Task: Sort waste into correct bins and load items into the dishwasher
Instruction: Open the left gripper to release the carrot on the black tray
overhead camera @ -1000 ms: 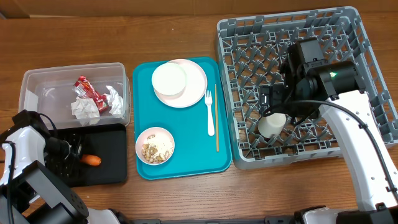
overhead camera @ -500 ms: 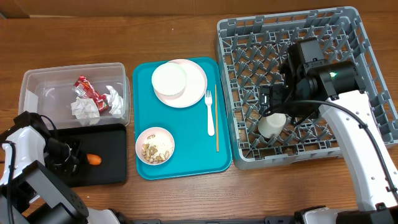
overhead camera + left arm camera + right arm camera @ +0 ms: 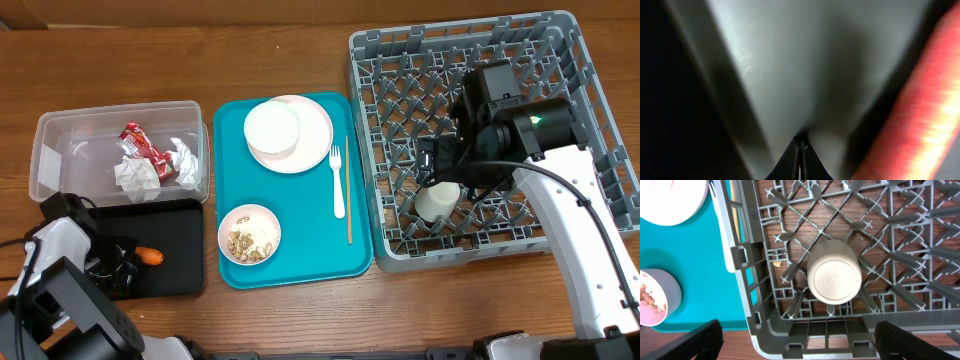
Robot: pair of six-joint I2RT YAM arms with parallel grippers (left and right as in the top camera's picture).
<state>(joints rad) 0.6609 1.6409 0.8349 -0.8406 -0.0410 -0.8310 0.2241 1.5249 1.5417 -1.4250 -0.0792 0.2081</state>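
Small orange carrot point(image 3: 148, 256) lies in the shallow black rectangular tray point(image 3: 180, 225), long axis across the table, just right of the left gripper point(image 3: 799, 152), whose jaws meet on nothing. The right gripper point(image 3: 800, 340) hovers spread wide and empty over the small white cup point(image 3: 834, 277) in the large grey plastic dish rack point(image 3: 756, 330).

**Materials and finishes.** Counter point(image 3: 280, 50): brown wood, visible grain, low sheen. Dish rack point(image 3: 362, 150): moulded grey plastic, matt. Serving tray point(image 3: 300, 262): teal plastic, smooth, faintly glossy. Tub point(image 3: 60, 135): clear plastic, slightly cloudy. Black tray point(image 3: 180, 275): black plastic, matt. Wrapper point(image 3: 140, 143): red film, shiny. Napkins point(image 3: 135, 178): white paper, crumpled. Plate point(image 3: 318, 135) and cup point(image 3: 834, 277): white, smooth; the cup's base looks matt. Fork point(image 3: 337, 185): white plastic. Stick point(image 3: 348, 195): pale bare wood. Carrot point(image 3: 149, 256): orange, smooth skin.
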